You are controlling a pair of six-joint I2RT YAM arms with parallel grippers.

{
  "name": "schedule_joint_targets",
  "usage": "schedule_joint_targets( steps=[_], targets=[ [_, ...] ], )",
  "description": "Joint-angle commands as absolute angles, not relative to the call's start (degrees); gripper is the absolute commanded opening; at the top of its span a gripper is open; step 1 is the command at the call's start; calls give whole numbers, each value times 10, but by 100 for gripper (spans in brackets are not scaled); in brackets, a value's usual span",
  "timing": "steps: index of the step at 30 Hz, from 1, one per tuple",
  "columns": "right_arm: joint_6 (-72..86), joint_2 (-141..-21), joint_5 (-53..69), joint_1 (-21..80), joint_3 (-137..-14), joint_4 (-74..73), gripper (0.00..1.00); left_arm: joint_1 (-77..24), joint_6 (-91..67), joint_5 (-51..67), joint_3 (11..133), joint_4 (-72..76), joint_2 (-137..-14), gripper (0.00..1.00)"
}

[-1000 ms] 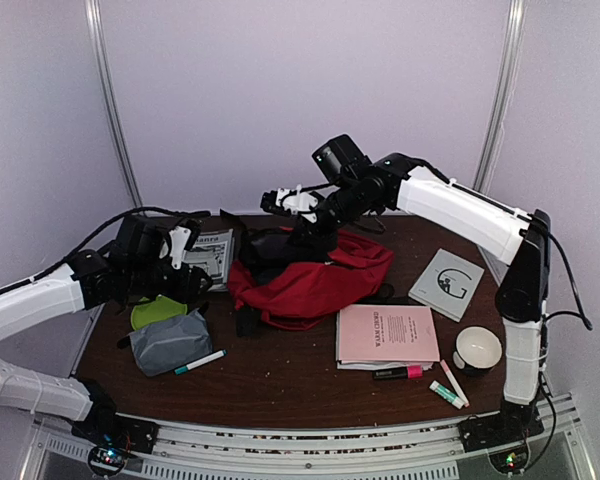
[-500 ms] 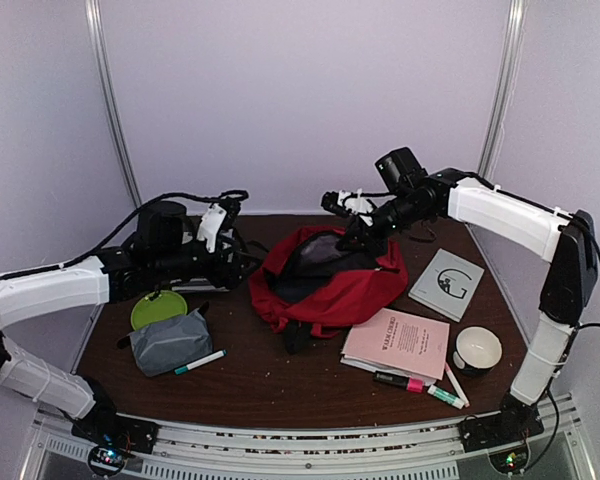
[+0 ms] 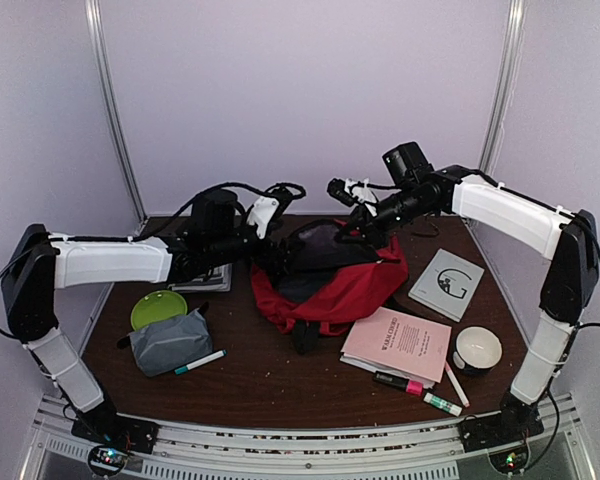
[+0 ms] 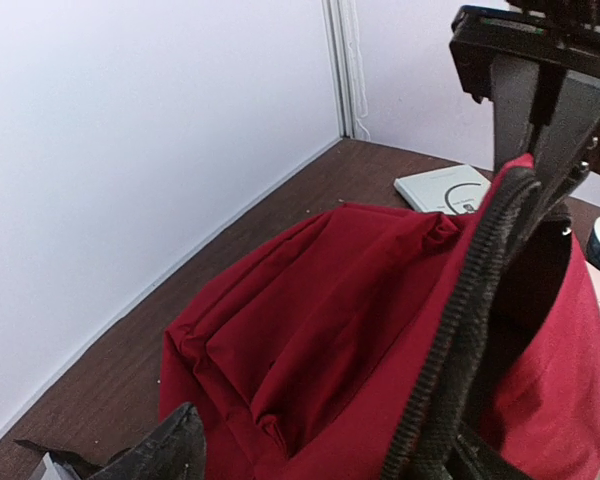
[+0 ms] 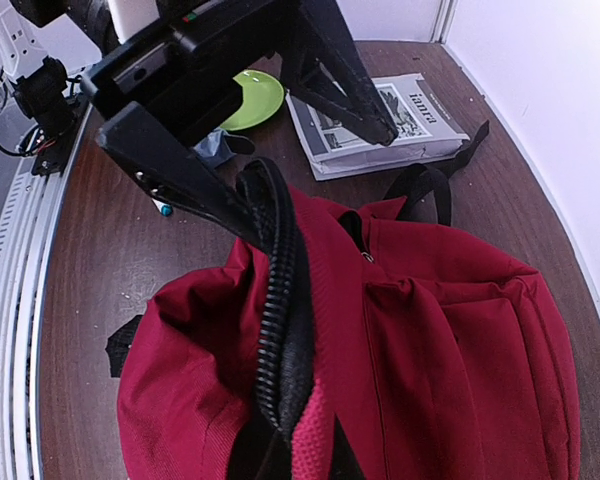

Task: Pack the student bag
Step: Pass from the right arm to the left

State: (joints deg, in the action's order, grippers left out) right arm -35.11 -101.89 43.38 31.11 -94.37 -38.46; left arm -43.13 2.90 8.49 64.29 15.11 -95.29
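The red student bag stands mid-table with its zipper mouth held up and open. My right gripper is shut on the far right part of the black zipper rim, and it shows pinching the rim in the left wrist view. My left gripper is at the bag's left side with its fingers spread wide. In the right wrist view one of its fingers is against the rim. Red fabric lies below its fingers.
A magazine lies under the left arm, with a green plate, a grey pouch and a teal marker at front left. At right are a pink booklet, a grey book, a white cup and pens.
My left arm has swung right from beside the magazine to the bag's left rim. The right gripper pulled the bag rightward and up earlier and has hardly moved in the last half second.
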Motion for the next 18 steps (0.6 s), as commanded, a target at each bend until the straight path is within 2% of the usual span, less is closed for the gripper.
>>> schedule_joint_targets(
  steps=[1, 6, 9, 11, 13, 16, 18],
  targets=[
    [-366, -984, 447, 307, -938, -381, 0, -433, 76, 82, 664, 219, -983, 72],
    [-325, -981, 450, 293, -930, -355, 0, -433, 76, 149, 696, 180, -1006, 41],
    [-307, -978, 422, 284, -919, -338, 0, -433, 82, 126, 724, 148, -1014, 4],
    [-284, -976, 383, 281, -906, -321, 0, -431, 96, 83, 773, 95, -1025, 0],
    [-286, -973, 373, 280, -903, -343, 14, -424, 99, 33, 821, 55, -1034, 0],
    [-303, -947, 391, 283, -892, -384, 24, -401, 51, -5, 863, 37, -1032, 0],
    [-331, -914, 415, 294, -873, -411, 27, -375, -21, 28, 853, 63, -1018, 0]
  ],
)
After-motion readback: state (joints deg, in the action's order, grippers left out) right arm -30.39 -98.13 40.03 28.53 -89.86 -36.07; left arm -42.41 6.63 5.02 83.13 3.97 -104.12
